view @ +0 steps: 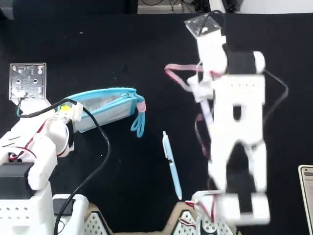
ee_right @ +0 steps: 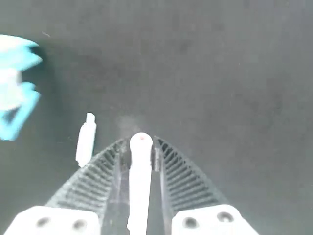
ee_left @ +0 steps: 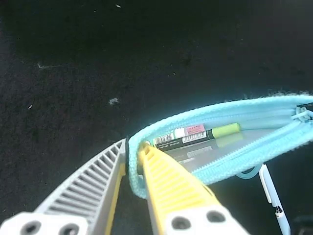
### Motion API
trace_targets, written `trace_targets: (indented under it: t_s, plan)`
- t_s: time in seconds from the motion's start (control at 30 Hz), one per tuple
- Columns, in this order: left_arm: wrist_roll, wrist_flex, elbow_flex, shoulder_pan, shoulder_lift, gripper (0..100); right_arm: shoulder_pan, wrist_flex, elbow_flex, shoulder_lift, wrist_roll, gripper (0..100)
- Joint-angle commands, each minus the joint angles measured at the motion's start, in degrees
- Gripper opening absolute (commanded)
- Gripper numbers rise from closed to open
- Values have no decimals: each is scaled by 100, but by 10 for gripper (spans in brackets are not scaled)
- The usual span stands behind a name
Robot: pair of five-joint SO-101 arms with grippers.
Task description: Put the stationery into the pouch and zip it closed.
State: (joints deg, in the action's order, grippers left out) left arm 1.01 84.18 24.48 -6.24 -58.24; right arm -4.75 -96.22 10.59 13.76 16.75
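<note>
The light blue pouch (view: pixel 105 107) lies open on the black table, and in the left wrist view a marker with a yellow-green cap (ee_left: pixel 195 137) shows inside the pouch (ee_left: pixel 234 122). My left gripper (view: pixel 68 110) (ee_left: pixel 133 164) is shut on the pouch's left end. A blue and white pen (view: pixel 171 164) (ee_left: pixel 271 196) (ee_right: pixel 85 139) lies on the table to the right of the pouch. My right gripper (view: pixel 201 93) (ee_right: pixel 140 142) hangs above the table right of that pen, shut on a white pen (view: pixel 208 115) (ee_right: pixel 140 176) with a red tip.
The pouch's blue loop (view: pixel 139 122) hangs off its right end, toward the loose pen. A white object (view: pixel 306 196) pokes in at the right edge. Black table lies bare but for the loose pen between the pouch and the right arm.
</note>
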Motion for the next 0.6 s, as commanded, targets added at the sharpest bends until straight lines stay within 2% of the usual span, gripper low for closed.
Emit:
trace_targets:
  t_s: [0.0, 0.37, 0.57]
  plan:
    - [62, 18, 268, 4, 35, 30, -633, 668, -523, 1798, -475, 11]
    - [62, 26, 268, 4, 35, 30, -2242, 3701, -2527, 5095, -1749, 11]
    - [62, 26, 268, 4, 35, 30, -3209, 5635, -3398, 6132, -2207, 11]
